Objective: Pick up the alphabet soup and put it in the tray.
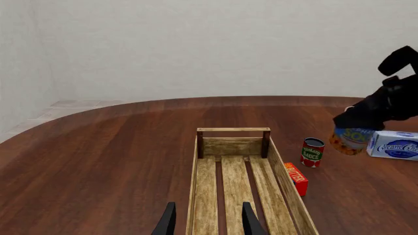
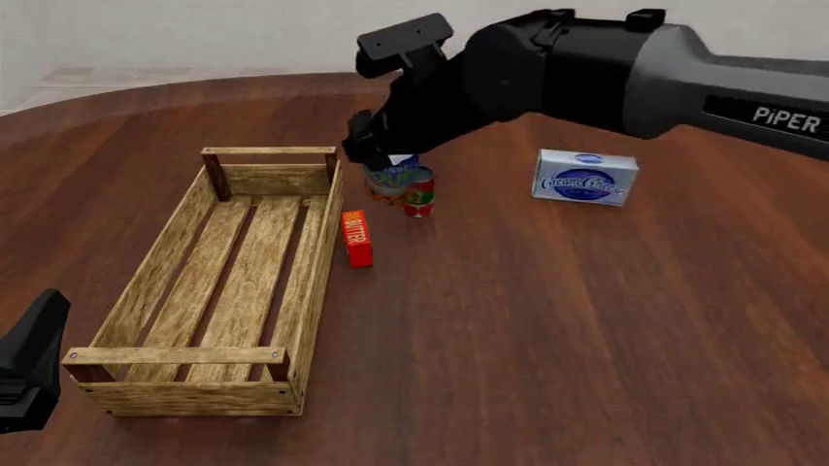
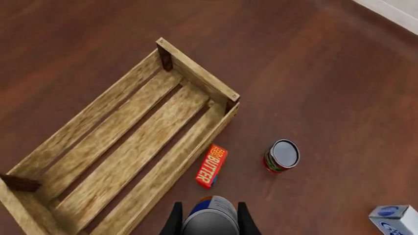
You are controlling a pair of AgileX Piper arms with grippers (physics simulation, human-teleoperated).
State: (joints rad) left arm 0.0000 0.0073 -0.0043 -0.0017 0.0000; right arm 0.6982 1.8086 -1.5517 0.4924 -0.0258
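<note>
The alphabet soup [image 2: 388,181], a can with a blue label and orange lower band, hangs tilted above the table in my right gripper [image 2: 386,167], which is shut on it. It is just beyond the tray's far right corner. In the right wrist view the can's silver top [image 3: 210,219] sits between the fingers [image 3: 175,218]. The left wrist view also shows the can [image 1: 351,139]. The tray [image 2: 268,153], a long light-wood crate, lies at the left with nothing in it. My left gripper [image 1: 207,223] is open and empty, over the tray's near end [image 1: 233,129].
A small red-and-green can [image 2: 418,195] stands right beside the held can. A red butter box [image 2: 356,239] lies against the tray's right side. A blue-and-white cream cheese box [image 2: 585,176] lies further right. The left arm's dark body [image 2: 26,364] shows at the front-left edge.
</note>
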